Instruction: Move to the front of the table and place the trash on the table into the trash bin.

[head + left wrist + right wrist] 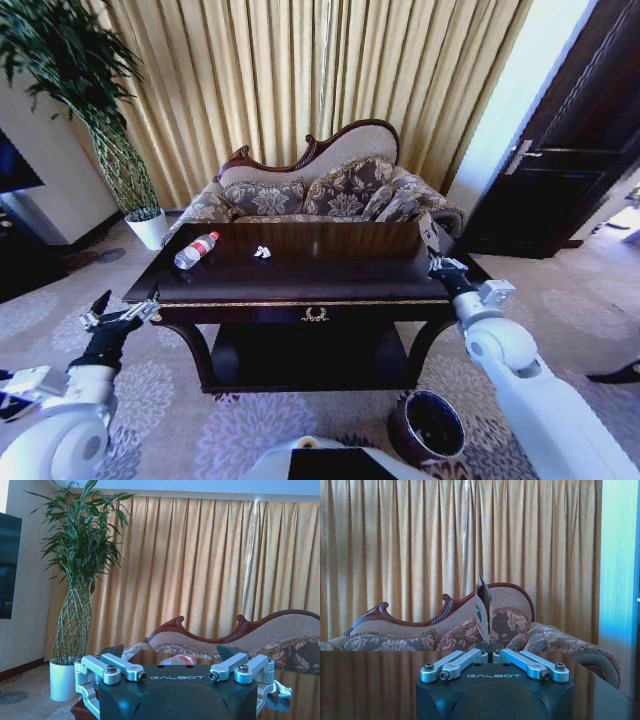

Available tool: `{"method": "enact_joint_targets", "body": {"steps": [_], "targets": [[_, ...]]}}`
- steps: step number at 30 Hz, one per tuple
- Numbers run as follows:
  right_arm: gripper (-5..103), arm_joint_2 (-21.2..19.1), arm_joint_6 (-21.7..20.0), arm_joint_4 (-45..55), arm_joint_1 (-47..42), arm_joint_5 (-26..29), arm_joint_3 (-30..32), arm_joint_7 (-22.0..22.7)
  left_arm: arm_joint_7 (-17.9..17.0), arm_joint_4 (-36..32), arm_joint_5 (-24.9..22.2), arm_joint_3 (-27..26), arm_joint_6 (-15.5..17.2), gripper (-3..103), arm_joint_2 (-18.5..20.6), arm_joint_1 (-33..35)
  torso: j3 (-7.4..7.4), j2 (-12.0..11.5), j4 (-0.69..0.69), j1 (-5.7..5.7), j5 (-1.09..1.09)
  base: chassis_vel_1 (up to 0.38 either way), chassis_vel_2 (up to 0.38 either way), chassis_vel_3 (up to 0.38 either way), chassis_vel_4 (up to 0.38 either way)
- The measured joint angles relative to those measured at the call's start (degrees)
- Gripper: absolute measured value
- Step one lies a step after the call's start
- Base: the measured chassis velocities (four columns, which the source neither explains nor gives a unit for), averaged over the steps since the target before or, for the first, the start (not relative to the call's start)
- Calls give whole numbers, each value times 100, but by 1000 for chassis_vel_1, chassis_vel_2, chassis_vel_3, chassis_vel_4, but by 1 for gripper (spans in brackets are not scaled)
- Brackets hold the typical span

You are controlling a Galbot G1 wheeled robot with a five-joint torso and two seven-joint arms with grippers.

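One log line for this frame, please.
left gripper open, by table left corner | right gripper shut on carton, at right end | bottle, white scrap on top | trash bin on floor

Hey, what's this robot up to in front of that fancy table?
The robot stands at the dark table to clear trash into the round bin on the floor by its right side. Its right tool is shut on a small carton, held above the table's right end. Its left tool hangs open off the left corner. A red-capped bottle and a white scrap lie on the tabletop.
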Motion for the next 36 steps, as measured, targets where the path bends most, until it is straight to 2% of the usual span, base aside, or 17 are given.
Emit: {"method": "enact_joint_targets", "body": {"steps": [36], "targets": [[0,4,56,28,-81,-48,52,32,6,-61,5,-9,-23,100,-81,48,-1,0,0,-2,0,89,-87,-86,92]]}}
